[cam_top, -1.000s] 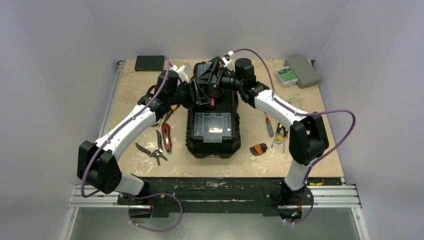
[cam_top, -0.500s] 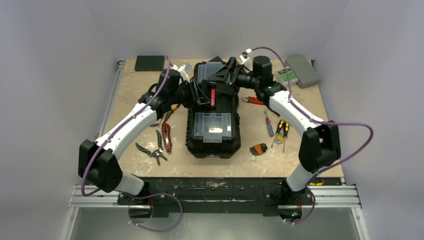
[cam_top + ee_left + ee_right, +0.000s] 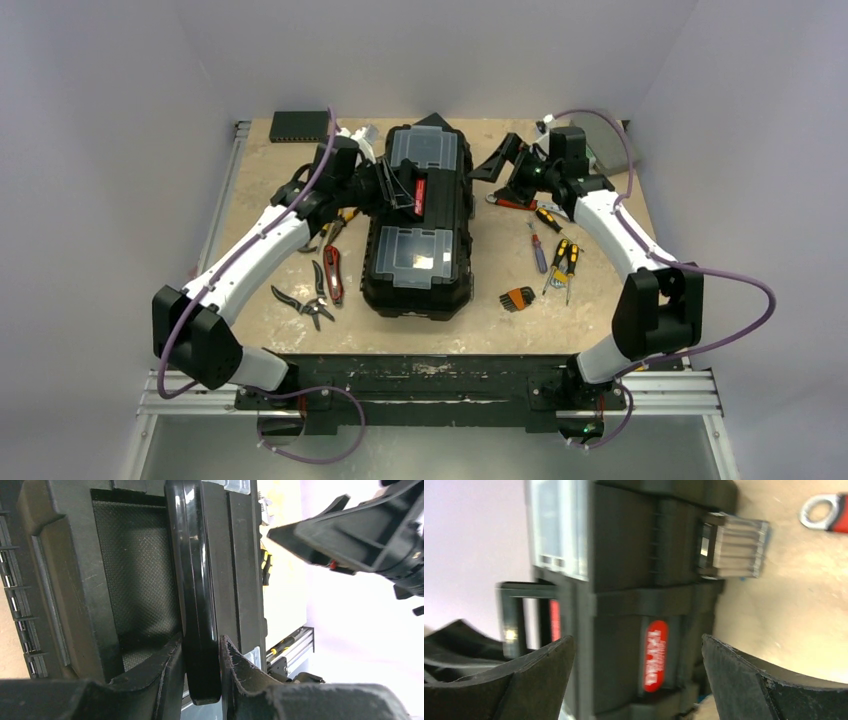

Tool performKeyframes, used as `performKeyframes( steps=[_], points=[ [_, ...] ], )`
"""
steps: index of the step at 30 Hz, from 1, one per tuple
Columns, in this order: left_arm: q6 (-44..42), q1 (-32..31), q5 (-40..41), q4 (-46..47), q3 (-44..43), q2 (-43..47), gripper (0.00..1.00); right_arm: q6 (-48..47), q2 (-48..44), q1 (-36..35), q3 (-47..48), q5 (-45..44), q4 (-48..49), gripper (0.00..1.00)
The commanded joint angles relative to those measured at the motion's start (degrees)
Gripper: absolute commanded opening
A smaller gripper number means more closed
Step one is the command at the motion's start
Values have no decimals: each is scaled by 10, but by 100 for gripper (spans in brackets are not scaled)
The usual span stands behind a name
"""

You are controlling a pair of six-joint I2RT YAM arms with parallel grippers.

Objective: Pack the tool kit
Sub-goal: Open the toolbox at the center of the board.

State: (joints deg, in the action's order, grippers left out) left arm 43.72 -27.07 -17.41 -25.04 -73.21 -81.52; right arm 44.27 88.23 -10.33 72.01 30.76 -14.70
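Showed a large black plastic toolbox (image 3: 418, 235) lying lengthwise mid-worktop (image 3: 600, 300), lid down, with two clear-lidded compartments (image 3: 415, 250) and a red label on its handle (image 3: 421, 196). Showed loose hand tools on either side: red-handled cutter (image 3: 332, 275) and black pliers (image 3: 303, 303) on the left; screwdriver (image 3: 538, 252), yellow-black screwdrivers (image 3: 561, 262) and hex keys (image 3: 517, 298) on the right.

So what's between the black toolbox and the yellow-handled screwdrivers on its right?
A small screwdriver lies between the toolbox and the yellow-handled ones; the top view shows it.
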Motion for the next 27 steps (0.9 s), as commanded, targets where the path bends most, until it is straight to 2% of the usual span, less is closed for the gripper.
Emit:
performKeyframes(
  steps=[1,12,13,14,16,17,18,22,27],
  points=[
    [-13,11,-9,54,-45,55,0,-56,-20,0,-40,-68,-25,96],
    [31,53,-42,103,-14,105,0,-79,1,0,-82,-81,1,93],
    [34,55,-46,106,-11,108,0,-73,2,-2,-93,-68,18,86],
    [37,59,-51,108,-8,110,0,-65,4,-3,-106,-54,40,73],
    [43,64,-59,113,-3,114,0,-48,11,-4,-126,-24,84,31],
    [47,67,-64,116,0,116,0,-41,18,-4,-129,-14,95,14],
    [50,71,-67,120,4,118,0,-36,26,-6,-129,-5,102,1],
    [58,82,-81,129,14,122,0,-13,50,-17,-135,56,161,0],
    [64,83,-95,137,21,117,0,-24,58,-35,-126,68,175,0]
  ],
)
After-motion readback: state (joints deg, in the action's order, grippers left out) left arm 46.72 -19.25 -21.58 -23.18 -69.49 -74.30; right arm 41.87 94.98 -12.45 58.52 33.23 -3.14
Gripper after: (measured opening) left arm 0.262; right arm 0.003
